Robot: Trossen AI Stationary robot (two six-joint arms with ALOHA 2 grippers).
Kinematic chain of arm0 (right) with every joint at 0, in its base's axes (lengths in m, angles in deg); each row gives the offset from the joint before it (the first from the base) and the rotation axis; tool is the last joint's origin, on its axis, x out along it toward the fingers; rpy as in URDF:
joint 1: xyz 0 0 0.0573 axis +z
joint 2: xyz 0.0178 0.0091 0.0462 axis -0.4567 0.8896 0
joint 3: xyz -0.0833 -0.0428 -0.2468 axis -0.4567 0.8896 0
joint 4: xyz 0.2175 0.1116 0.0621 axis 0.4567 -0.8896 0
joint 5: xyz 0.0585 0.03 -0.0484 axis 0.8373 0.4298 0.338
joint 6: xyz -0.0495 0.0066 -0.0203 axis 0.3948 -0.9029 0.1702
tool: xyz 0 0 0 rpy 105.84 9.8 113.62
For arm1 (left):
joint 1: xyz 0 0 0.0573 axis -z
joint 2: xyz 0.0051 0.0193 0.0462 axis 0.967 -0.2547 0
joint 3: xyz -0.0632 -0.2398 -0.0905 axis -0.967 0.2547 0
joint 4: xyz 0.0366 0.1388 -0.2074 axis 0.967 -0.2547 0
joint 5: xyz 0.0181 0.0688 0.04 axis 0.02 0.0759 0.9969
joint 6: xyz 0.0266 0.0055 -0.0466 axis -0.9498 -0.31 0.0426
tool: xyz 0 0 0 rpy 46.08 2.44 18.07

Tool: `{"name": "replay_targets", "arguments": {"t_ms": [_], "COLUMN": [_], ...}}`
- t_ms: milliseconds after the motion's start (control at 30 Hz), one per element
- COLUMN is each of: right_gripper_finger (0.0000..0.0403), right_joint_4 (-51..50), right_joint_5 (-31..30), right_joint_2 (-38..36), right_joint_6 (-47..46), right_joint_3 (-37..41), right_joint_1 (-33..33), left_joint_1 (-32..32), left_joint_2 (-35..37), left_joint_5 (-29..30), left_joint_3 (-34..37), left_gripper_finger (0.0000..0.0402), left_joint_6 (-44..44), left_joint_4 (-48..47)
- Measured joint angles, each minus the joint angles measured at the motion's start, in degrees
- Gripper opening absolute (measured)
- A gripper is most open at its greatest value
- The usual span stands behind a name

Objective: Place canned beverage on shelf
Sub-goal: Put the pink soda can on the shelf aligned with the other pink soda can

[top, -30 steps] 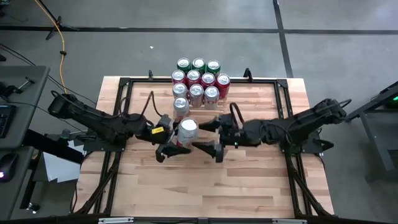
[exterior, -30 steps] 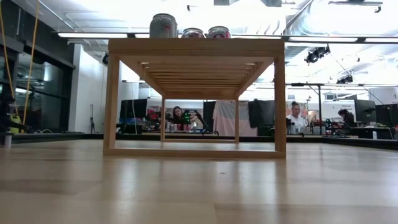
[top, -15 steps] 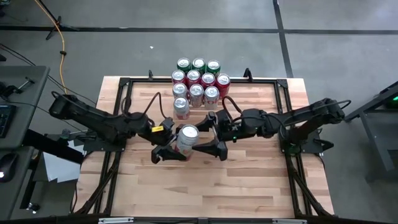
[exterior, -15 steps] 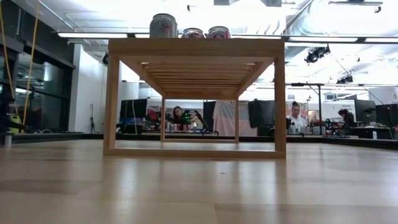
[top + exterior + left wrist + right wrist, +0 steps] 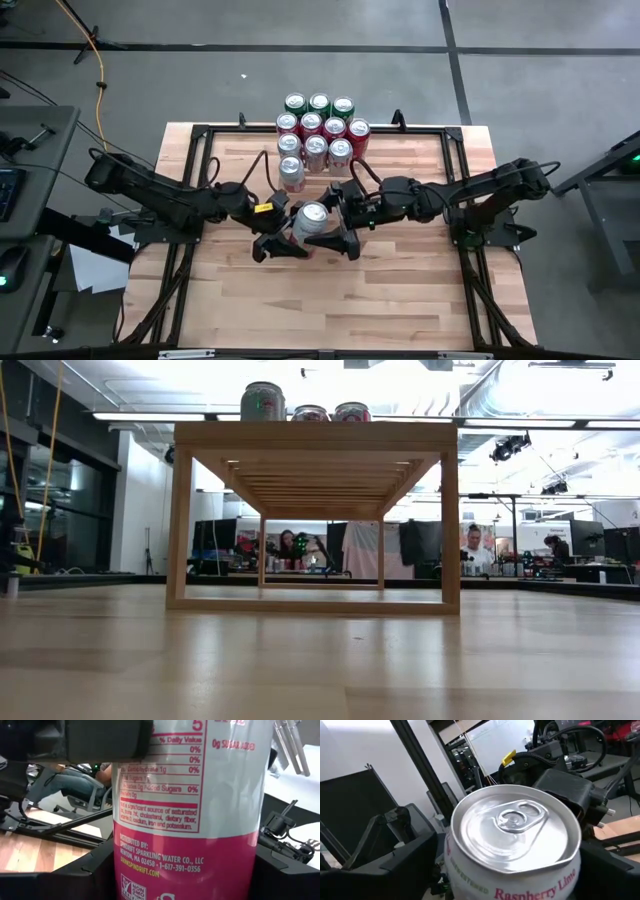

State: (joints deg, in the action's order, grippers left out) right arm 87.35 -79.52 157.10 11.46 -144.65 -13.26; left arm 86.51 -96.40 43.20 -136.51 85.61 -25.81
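The left gripper [image 5: 278, 236] reaches in over the table and clamps the raspberry-lime can [image 5: 310, 221], held tilted just in front of the shelf [image 5: 315, 436]. The right gripper [image 5: 344, 222] stretches in from the opposite side, its jaws spread wide around the same can. The right wrist view shows the can's pull-tab top [image 5: 516, 829]; the left wrist view shows its nutrition label [image 5: 187, 780]. The low view shows shelved cans [image 5: 262, 402] on top of the shelf.

wooden tabletop [image 5: 400, 290], yellow cable [image 5: 98, 60], people at desks [image 5: 476, 550]
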Motion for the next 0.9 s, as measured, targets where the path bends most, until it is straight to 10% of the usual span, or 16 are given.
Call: {"name": "replay_targets", "arguments": {"t_ms": [233, 600, 900], "right_gripper_finger": [0.0280, 0.0278, 0.0278], "right_joint_4": [-0.43, -19.66, -42.31], "right_joint_5": [-0.04, 2.29, -18.55], "right_joint_2": [0.00, -8.46, -14.92], "right_joint_6": [-1.48, -2.67, -7.65], "right_joint_3": [0.00, 0.00, -0.07], "right_joint_1": [0.00, 1.60, 11.55], "left_joint_1": [0.02, -3.66, -7.68], "left_joint_2": [-0.02, 1.77, 13.94], "left_joint_5": [-0.03, -1.53, -1.80], "left_joint_3": [-0.02, 0.02, -0.07], "left_gripper_finger": [0.0288, 0.0375, 0.0373], "left_joint_6": [-0.06, 2.29, 2.32], "left_joint_4": [-0.58, -2.84, -9.38]}}
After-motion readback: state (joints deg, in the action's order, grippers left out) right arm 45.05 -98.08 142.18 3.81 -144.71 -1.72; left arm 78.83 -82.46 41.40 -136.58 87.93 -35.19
